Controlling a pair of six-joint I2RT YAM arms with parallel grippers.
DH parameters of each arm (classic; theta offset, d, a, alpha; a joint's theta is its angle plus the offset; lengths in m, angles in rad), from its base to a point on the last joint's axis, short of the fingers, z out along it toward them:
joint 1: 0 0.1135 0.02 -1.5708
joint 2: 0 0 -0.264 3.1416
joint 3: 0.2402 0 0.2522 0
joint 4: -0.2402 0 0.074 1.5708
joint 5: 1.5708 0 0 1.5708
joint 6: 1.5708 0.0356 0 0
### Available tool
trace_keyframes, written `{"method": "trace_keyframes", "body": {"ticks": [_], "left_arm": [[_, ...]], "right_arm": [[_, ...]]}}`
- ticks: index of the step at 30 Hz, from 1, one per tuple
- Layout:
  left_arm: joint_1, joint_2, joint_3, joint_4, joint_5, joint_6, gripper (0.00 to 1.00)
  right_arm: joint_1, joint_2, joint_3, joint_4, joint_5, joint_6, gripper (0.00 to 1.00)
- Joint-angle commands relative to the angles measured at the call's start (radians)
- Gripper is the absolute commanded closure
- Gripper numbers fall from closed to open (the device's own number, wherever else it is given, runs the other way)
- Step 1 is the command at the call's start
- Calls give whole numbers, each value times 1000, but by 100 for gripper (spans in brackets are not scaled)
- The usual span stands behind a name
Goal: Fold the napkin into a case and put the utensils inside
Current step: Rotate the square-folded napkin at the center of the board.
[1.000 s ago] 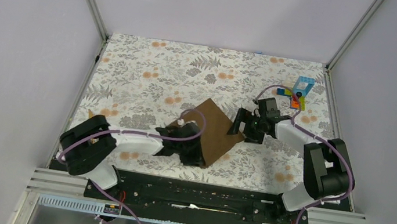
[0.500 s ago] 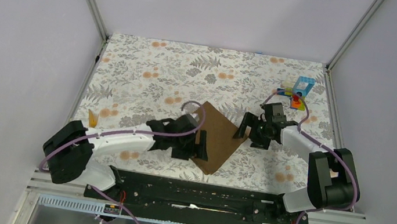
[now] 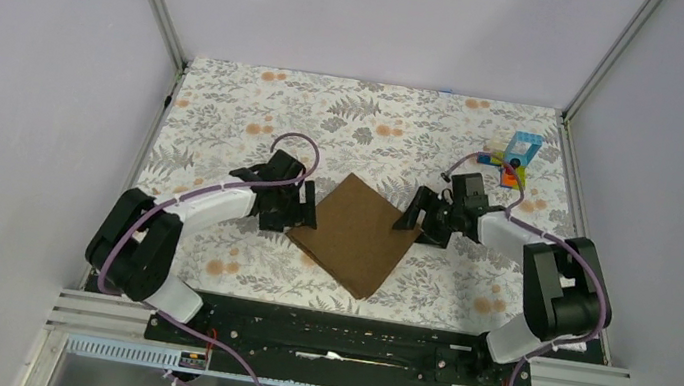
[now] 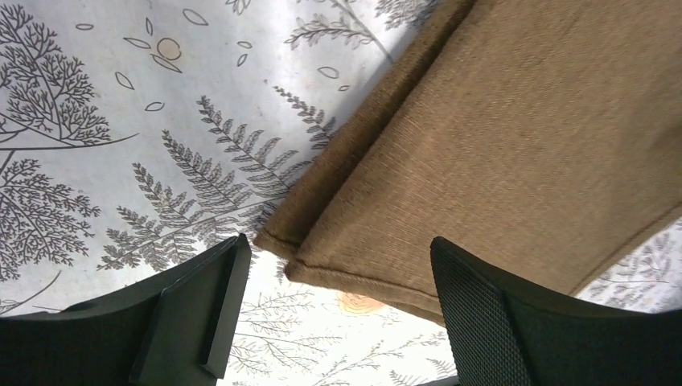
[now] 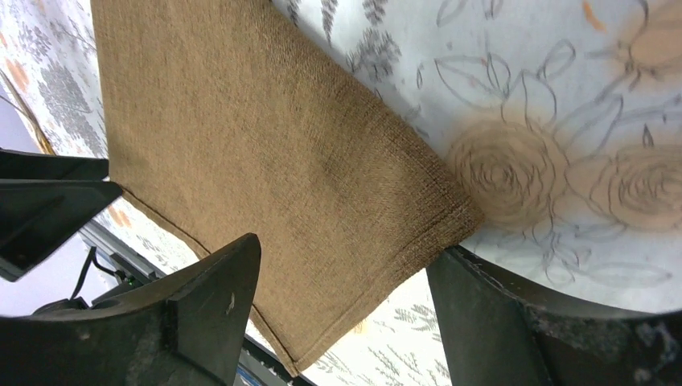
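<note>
The brown napkin [image 3: 357, 236] lies flat on the floral covering as a folded diamond, two layers showing at its left corner [image 4: 499, 145]. My left gripper [image 3: 301, 216] sits at that left corner, open [image 4: 338, 318], the doubled hem just ahead of the gap and touching neither finger. My right gripper [image 3: 413, 221] is at the napkin's right corner, open [image 5: 346, 318], low over the cloth [image 5: 265, 145], with the corner lying between its fingers. The utensils are partly in view.
A small stack of colourful toy blocks [image 3: 515, 157] stands at the back right, just behind the right arm. The floral table covering [image 3: 259, 111] stretches between grey walls and metal frame posts. The black base rail [image 3: 339, 329] runs along the near edge.
My left gripper opened, let go of the napkin near its front corner and swung back-left to the left corner. The right gripper stayed at the right corner and narrowed slightly.
</note>
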Motion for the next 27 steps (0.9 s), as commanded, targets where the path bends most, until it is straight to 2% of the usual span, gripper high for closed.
{"method": "trace_keyframes", "body": {"ticks": [1, 6, 8, 11, 13, 17, 21, 24, 27], "left_arm": [[25, 16, -8, 61, 24, 45, 13], [37, -76, -54, 71, 7, 30, 12], [48, -104, -76, 79, 35, 18, 3], [75, -111, -144, 173, 178, -31, 2], [75, -99, -181, 212, 236, -59, 7], [75, -129, -266, 273, 273, -89, 15], [76, -133, -303, 264, 260, -66, 23], [75, -127, -306, 237, 234, -44, 34], [75, -127, -317, 228, 234, -41, 41]], "right_arm": [[0, 102, 66, 10, 61, -46, 19], [0, 264, 265, -7, 13, -77, 19], [0, 342, 374, -38, -2, -88, 19], [0, 428, 562, -238, 126, -135, 15], [1, 419, 606, -326, 219, -160, 10], [1, 286, 513, -340, 296, -185, 3], [1, 174, 373, -287, 161, -176, 3], [2, 104, 260, -234, 35, -145, 3], [0, 50, 191, -230, -1, -138, 2]]}}
